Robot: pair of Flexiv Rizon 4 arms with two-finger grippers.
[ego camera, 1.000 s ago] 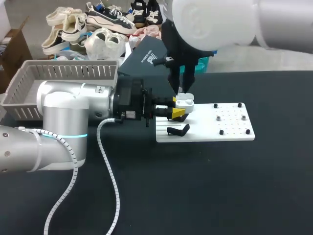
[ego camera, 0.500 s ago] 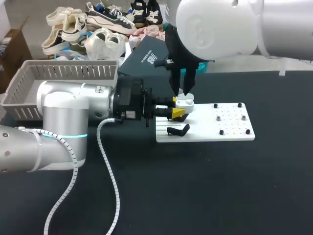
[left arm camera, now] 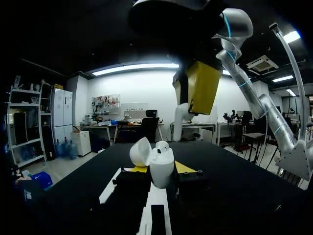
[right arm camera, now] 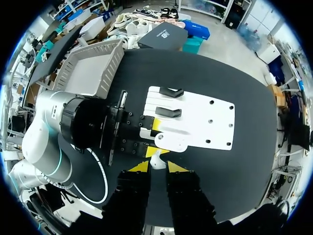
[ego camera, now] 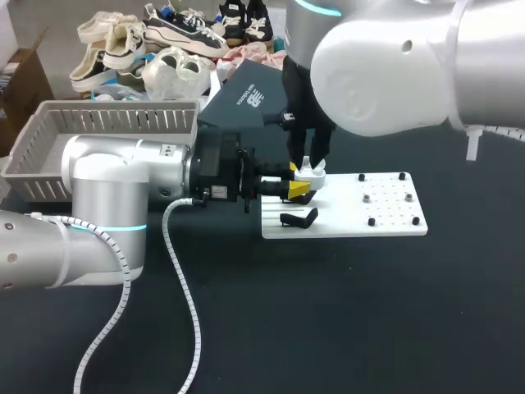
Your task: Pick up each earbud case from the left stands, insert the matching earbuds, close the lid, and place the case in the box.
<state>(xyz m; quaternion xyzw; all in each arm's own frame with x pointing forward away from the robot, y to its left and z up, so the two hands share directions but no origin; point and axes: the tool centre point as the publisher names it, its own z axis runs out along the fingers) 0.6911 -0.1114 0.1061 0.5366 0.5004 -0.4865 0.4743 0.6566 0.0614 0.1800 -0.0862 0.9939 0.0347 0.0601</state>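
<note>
A white earbud case [ego camera: 311, 173] with its lid open sits between the yellow tips of my left gripper [ego camera: 297, 180], which is shut on it just above the left end of the white board [ego camera: 385, 215]. In the left wrist view the case [left arm camera: 161, 169] stands upright with one earbud [left arm camera: 163, 145] seated in it. My right gripper [ego camera: 309, 161] hangs straight over the case. In the right wrist view a small white earbud [right arm camera: 157, 160] is pinched between its tips, directly above the case [right arm camera: 171, 142].
Two black stands [right arm camera: 171, 92] [right arm camera: 168, 112] sit on the board's left part, and small black pegs [ego camera: 385, 197] dot its right part. A grey basket [ego camera: 49, 144] stands at the far left. A dark box [ego camera: 242, 98] lies behind the board.
My right gripper has come down closer onto the open case, its arm swinging rightward. The left arm and case have stayed put.
</note>
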